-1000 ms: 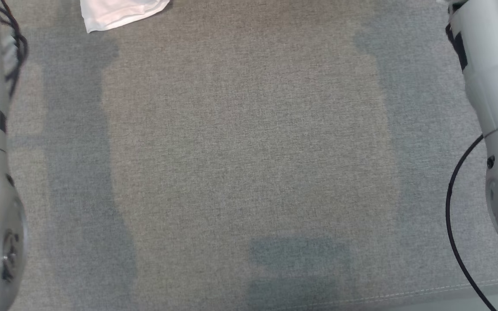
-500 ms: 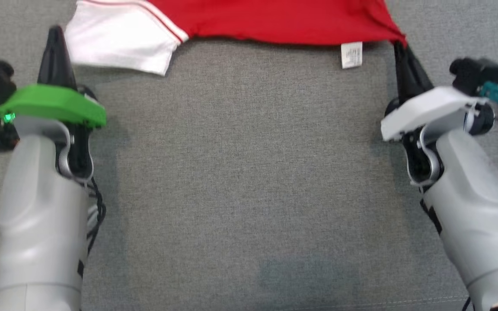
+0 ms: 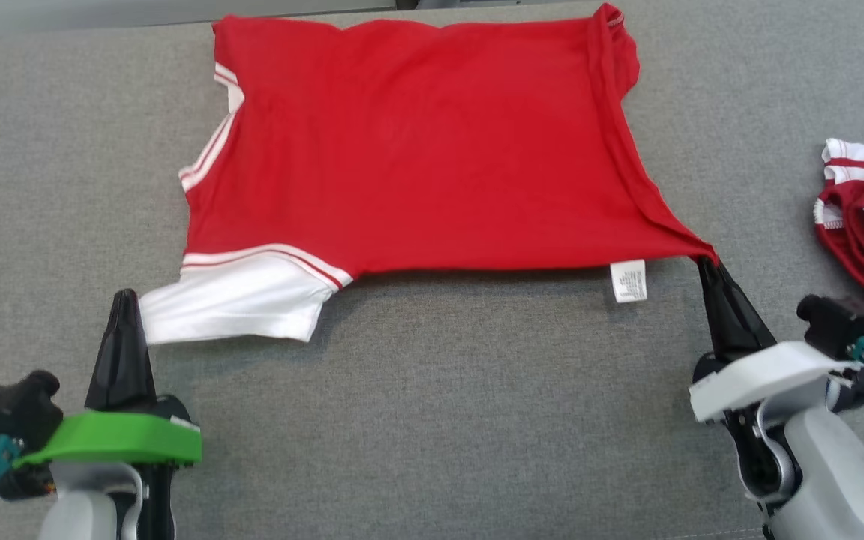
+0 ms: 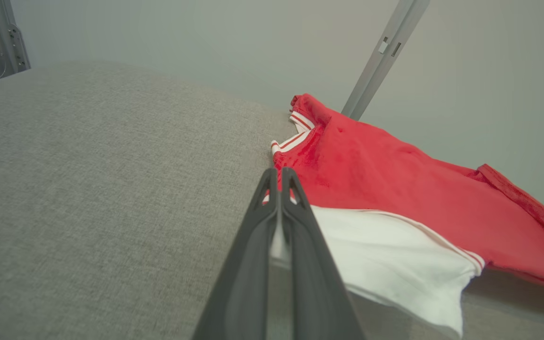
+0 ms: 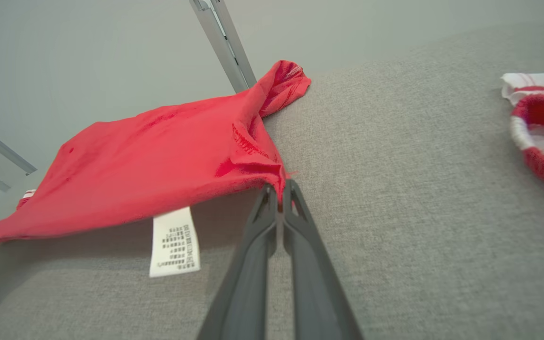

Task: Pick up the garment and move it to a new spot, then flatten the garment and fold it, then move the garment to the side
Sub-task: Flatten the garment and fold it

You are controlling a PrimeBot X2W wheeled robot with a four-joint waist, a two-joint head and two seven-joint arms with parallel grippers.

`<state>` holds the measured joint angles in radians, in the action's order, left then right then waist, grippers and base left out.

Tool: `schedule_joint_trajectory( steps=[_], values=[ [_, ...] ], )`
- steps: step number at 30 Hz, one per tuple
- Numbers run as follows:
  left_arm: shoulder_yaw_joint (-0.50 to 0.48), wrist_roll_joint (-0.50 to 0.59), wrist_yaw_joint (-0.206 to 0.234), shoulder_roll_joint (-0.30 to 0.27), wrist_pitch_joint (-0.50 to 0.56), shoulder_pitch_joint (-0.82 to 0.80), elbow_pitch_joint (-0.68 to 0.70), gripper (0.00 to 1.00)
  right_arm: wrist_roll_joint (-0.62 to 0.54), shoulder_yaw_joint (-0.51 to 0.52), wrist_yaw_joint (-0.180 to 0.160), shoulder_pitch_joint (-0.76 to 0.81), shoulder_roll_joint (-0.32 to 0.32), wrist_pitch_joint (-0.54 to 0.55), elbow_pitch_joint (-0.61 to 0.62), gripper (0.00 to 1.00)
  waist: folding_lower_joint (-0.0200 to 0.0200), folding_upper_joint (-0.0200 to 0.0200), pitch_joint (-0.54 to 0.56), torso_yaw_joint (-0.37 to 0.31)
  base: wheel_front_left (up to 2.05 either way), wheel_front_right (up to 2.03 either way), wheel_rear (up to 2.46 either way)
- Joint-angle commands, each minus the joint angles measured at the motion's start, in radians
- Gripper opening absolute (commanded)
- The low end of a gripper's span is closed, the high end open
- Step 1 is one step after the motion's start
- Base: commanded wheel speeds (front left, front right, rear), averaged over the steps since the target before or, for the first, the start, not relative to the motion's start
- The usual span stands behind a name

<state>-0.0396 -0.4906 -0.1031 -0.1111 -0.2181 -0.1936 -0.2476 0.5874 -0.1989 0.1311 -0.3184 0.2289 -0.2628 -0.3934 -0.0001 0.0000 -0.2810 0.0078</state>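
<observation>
While the red knit T-shirt with white striped sleeves [image 3: 417, 150] lies spread just beyond both tools, long axis crosswise, left gripper [image 3: 126, 295] pinches its white sleeve corner, right gripper [image 3: 703, 262] its red hem corner; grey woven upholstery [image 3: 439, 405] under shirt, crumpled red-and-white cloth [image 3: 863, 217] to its right, pale wall [image 4: 158, 38] behind.

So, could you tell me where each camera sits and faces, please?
Head: looks down on the red shirt on grey upholstery; left end effector, right end effector below.
Left wrist: along its shut fingers, gripping the white sleeve.
Right wrist: along its shut fingers, pinching the hem corner.
Shared: all three show the shirt.
</observation>
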Motion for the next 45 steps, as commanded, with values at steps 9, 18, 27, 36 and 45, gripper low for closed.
schedule_joint_trajectory(
  steps=[9,18,27,36,45],
  values=[
    [0.013,0.02,0.125,0.006,0.195,0.344,0.397,0.0,-0.021,0.085,-0.001,0.295,0.022,0.041,0.168,0.0,0.0001,0.0,0.115,0.039,0.0,0.0,0.0],
    [0.021,0.06,0.236,-0.022,0.403,0.562,0.682,0.0,-0.097,0.242,-0.001,0.597,-0.041,0.252,0.426,0.0,0.0001,0.0,0.162,0.074,0.0,0.0,0.0],
    [0.011,0.085,0.272,-0.051,0.478,0.55,0.748,0.0,-0.151,0.293,-0.001,0.637,-0.097,0.412,0.556,0.0,0.0001,0.0,0.136,0.062,0.0,0.0,0.0],
    [0.018,0.057,0.232,-0.093,0.507,0.417,0.679,0.0,-0.171,0.259,-0.001,0.465,-0.062,0.569,0.578,0.0,0.0001,0.0,0.046,0.023,0.0,0.0,0.0],
    [0.04,0.024,0.179,-0.119,0.512,0.244,0.553,0.0,-0.166,0.2,-0.001,0.28,-0.027,0.609,0.483,0.0,0.0001,0.0,-0.083,0.01,0.0,0.0,0.0]
  ],
)
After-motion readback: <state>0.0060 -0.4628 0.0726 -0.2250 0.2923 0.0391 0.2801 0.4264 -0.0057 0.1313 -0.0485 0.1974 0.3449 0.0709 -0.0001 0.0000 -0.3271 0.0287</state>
